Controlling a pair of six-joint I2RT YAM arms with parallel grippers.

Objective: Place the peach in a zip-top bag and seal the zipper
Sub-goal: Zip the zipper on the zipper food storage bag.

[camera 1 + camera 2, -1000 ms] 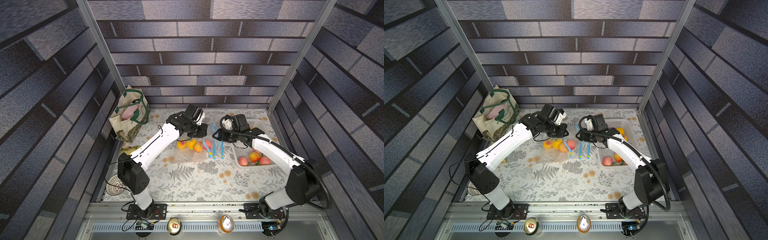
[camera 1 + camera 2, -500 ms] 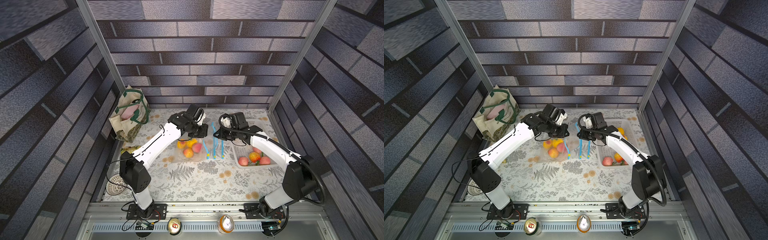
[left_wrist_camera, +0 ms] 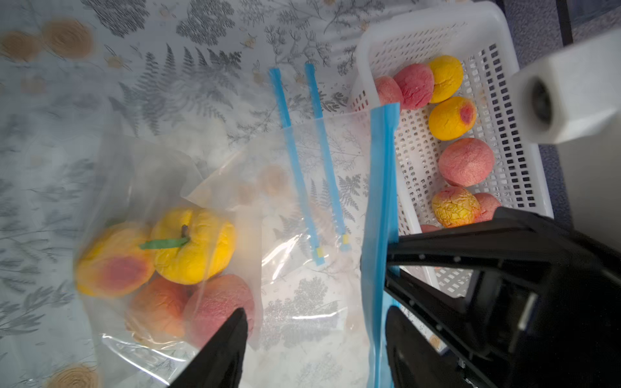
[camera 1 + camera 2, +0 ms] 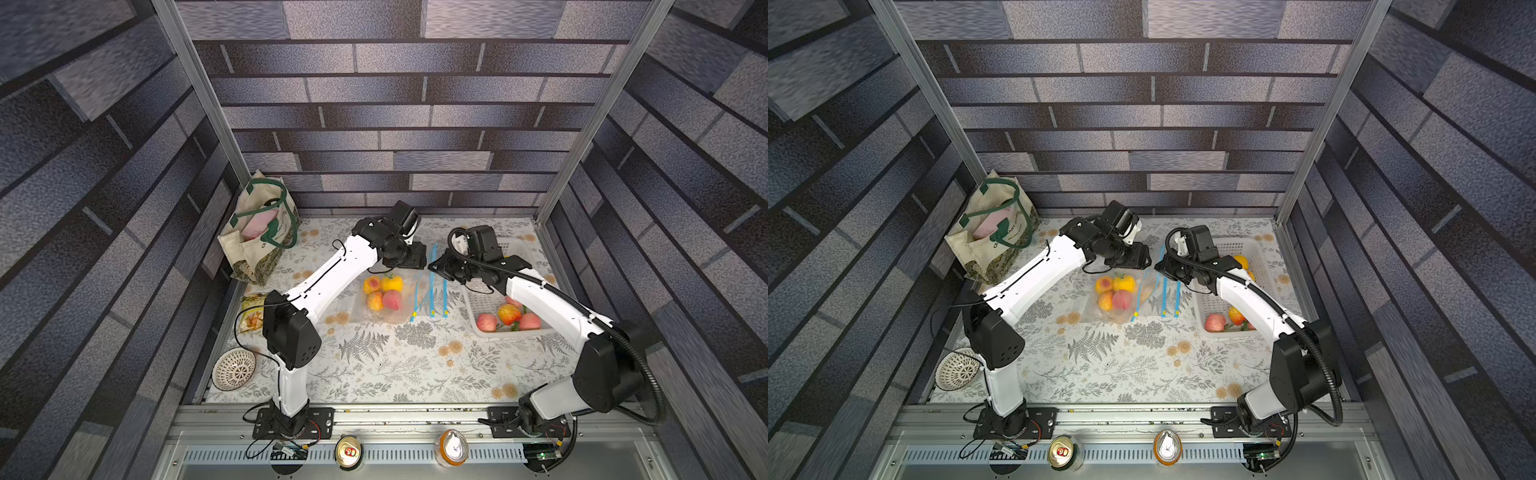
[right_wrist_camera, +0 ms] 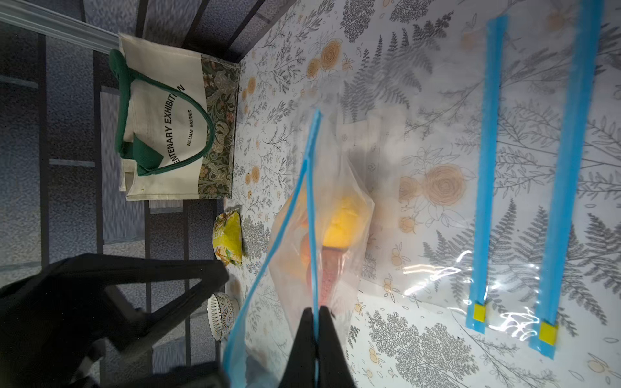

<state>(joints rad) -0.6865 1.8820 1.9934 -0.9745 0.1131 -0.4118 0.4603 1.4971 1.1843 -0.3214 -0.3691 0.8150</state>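
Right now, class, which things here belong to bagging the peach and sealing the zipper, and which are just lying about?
Job: zip-top bag, peaches inside it, blue zipper pinched by the shut right gripper, open left gripper, fruit basket.
Lying about: tote bag, snack packet, patterned bowl, two cans, spare zip bags.

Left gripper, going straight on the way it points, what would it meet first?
Probably the bag, its clear plastic between the peaches and the zipper; depth unclear.
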